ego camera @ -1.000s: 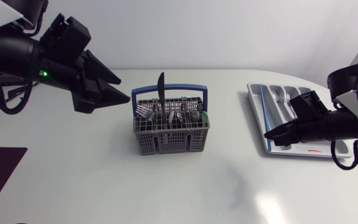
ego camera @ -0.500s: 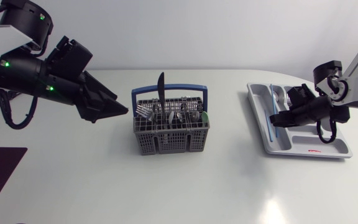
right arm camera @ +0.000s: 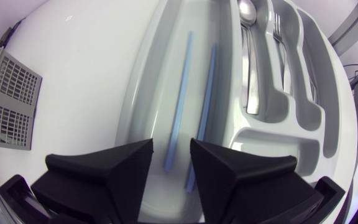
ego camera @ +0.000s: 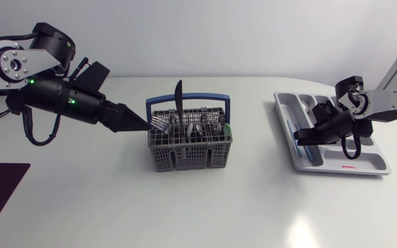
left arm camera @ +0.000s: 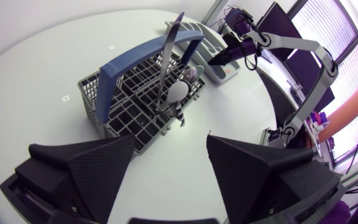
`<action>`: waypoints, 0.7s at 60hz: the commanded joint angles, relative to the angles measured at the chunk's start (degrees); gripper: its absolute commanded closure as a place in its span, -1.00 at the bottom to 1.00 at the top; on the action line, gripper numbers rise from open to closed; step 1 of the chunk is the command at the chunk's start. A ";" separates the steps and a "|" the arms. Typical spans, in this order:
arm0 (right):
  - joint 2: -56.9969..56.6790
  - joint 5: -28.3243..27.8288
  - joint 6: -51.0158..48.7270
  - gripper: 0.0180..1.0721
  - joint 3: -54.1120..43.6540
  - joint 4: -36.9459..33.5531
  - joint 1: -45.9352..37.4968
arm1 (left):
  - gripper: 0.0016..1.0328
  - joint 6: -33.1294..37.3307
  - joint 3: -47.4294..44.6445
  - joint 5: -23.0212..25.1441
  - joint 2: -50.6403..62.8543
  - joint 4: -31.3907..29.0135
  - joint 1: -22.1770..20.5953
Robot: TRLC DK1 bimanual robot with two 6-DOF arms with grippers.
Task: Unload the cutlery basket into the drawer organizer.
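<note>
- While the basket [ego camera: 189, 145] sits where it was at mid-table, the left gripper [ego camera: 138, 124] has dropped lower and swung in over the last second. Its tip is now just left of the basket's left rim.
- Left fingers [left arm camera: 92, 165] are apart with nothing between them. The left wrist view shows the basket [left arm camera: 129, 99] ahead of the gripper [left arm camera: 169, 155].
- A black knife [ego camera: 178, 96] stands upright in the basket's near half, well above the rim. Spoons [left arm camera: 180, 90] lean just beside it.
- The right gripper [ego camera: 300, 136] has turned, and its wrist has pulled toward the far side. The tip has come down low over the left part of the organizer [ego camera: 336, 169], at the table's right.
- Right fingers [right arm camera: 114, 165] are a little apart and hold nothing.
- Two blue sticks [right arm camera: 180, 106] lie loose in the organizer's [right arm camera: 291, 146] long compartment, just under and ahead of the right gripper [right arm camera: 171, 163]. A spoon [right arm camera: 248, 56] and fork [right arm camera: 279, 37] lie in the compartments beyond.
- Judgement: the right arm looks finished with a drop-off. The left arm is lining up for the next pick, likely a fork.
- Several pieces are still in the basket, so unloading is far from done.
</note>
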 commanded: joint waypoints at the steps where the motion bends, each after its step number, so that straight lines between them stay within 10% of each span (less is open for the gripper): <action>1: -0.61 0.55 1.37 -0.61 0.32 -0.67 0.26 | -0.64 -2.33 3.06 1.70 1.64 -0.71 0.31; 17: -11.07 1.43 2.34 -0.82 -3.98 -2.86 4.92 | -0.62 -3.56 5.35 2.67 4.18 -0.45 -2.32; 42: -21.62 2.92 4.80 -0.82 -6.97 -6.91 13.53 | 0.53 -5.06 6.14 1.97 7.17 0.96 -3.20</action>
